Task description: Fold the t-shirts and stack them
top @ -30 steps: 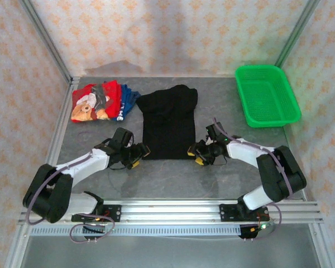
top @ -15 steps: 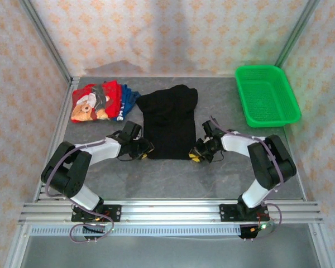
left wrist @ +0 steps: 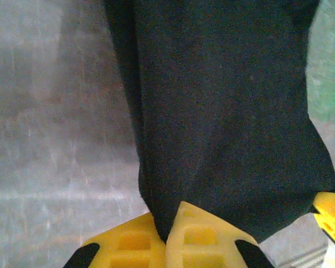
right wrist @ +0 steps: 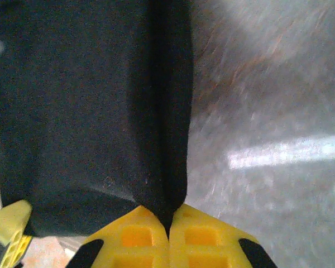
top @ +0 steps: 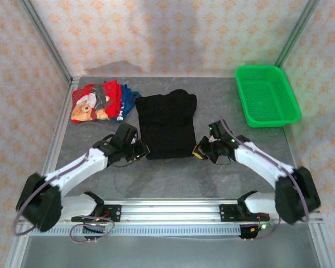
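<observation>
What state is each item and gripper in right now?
black t-shirt, folded narrow, near corners pinched and lifted
red t-shirt, folded, atop the blue one
blue t-shirt, folded, under the red
green basket, upright, empty
left gripper, shut on black t-shirt
right gripper, shut on black t-shirt

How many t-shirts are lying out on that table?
3. A black t-shirt lies in the middle, its near corners pinched by the left pincer and right pincer. A red t-shirt sits far left, a blue t-shirt peeking out beside it; others could hide underneath.
</observation>
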Robot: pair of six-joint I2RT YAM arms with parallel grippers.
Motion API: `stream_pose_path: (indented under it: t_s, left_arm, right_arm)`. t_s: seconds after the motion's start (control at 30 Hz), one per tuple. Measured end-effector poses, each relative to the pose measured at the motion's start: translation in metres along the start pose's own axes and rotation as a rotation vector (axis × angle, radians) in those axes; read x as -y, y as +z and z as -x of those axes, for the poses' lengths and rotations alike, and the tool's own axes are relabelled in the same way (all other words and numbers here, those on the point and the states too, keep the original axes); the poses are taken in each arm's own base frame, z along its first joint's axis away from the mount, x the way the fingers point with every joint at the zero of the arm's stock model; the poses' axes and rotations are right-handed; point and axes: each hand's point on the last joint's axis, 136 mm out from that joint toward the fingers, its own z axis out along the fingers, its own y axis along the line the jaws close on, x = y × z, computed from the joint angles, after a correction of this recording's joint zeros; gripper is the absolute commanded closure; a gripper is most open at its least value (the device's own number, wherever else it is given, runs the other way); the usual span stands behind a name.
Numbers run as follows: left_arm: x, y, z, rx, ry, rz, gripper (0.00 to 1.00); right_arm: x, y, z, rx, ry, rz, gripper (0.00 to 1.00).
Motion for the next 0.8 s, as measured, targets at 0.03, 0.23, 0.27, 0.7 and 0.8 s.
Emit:
stream_pose_path:
  t_s: [0.03,0.23,0.27,0.7,0.8]
  left_arm:
    - [0.001,-0.007,-0.008,0.0,0.012,-0.009,1.0]
    - [-0.009,-0.032,-0.049,-0.02,0.021,-0.022,1.0]
    - [-0.01,-0.035,-0.054,-0.024,0.021,-0.02,1.0]
    - [0.02,-0.087,-0.065,0.017,0.028,-0.067,1.0]
    - [0.036,-0.098,-0.043,0.066,-0.005,-0.08,1.0]
  right_arm:
    - [-0.001,-0.007,-0.01,0.0,-0.013,0.018,1.0]
    - [0.016,-0.027,-0.065,-0.051,-0.02,0.029,1.0]
    - [0.017,-0.03,-0.071,-0.055,-0.018,0.029,1.0]
    - [-0.022,-0.081,-0.085,0.007,-0.035,0.065,1.0]
    - [-0.043,-0.087,-0.071,0.037,-0.044,0.066,1.0]
